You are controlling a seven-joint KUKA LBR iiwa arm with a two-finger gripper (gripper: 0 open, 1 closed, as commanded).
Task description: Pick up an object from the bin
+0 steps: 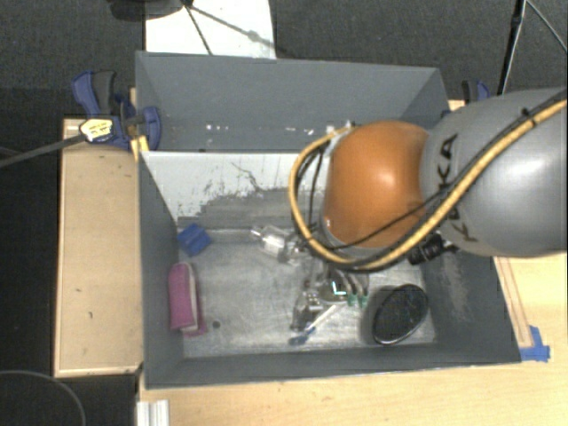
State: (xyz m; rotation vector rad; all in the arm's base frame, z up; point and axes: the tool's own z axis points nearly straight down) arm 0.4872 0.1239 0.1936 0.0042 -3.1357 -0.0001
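Observation:
My gripper [312, 303] hangs low over the bin floor, right of centre and near the front wall, mostly hidden under the arm's orange cover. A black round disc-like object [398, 314] lies just to its right. A clear, shiny crumpled object [273, 241] rests a little behind and to the left of the gripper. A small blue-tipped piece [301, 335] lies on the floor just in front of it, and a bit of green [356, 301] shows beside it. I cannot make out anything held.
A pink-purple oblong object [183, 297] lies along the bin's left wall, with a small blue block [193, 239] behind it. The arm and its looping yellow-black cables cover the bin's right rear part.

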